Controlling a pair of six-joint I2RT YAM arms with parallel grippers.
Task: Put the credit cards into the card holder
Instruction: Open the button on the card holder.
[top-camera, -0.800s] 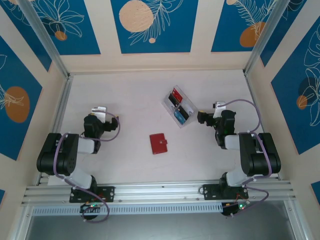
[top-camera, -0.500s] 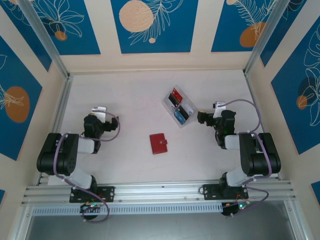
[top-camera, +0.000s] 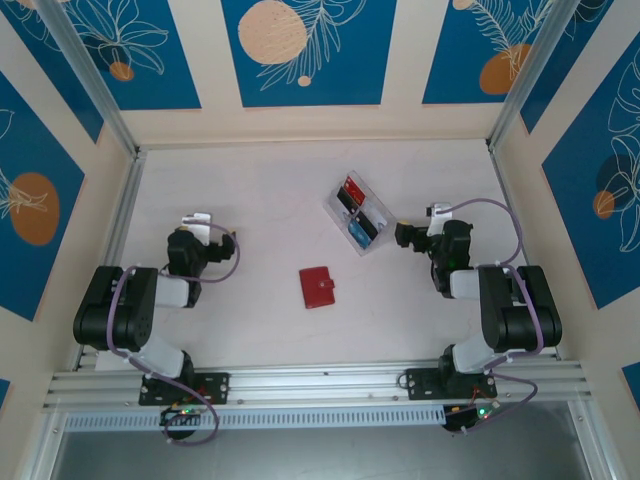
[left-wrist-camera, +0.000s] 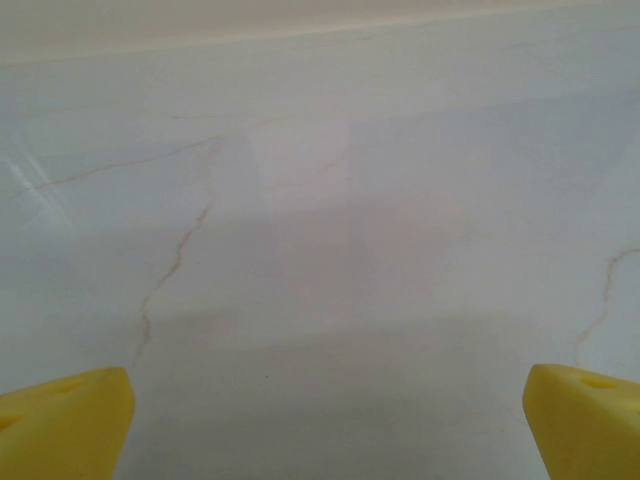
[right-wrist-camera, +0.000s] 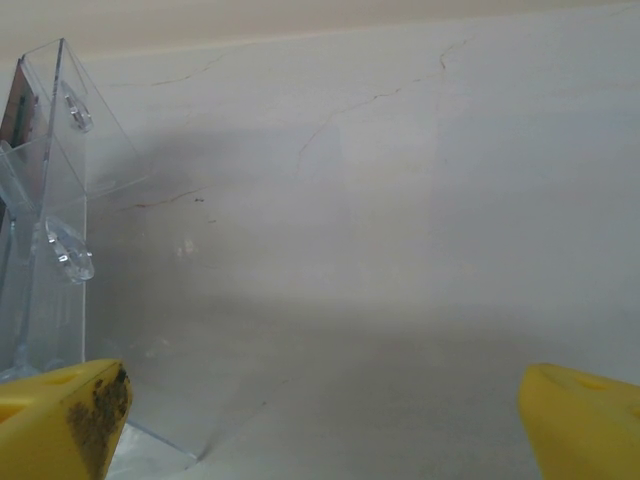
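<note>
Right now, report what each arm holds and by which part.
Nothing is held. Both pairs of jaws stand open and empty; the credit cards sit in the clear tray, the card holder lies untouched.

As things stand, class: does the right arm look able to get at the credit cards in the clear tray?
Probably yes. The right claw stands open close beside the clear tray holding the credit cards, with nothing between them. The tray's walls may force an approach from above.
</note>
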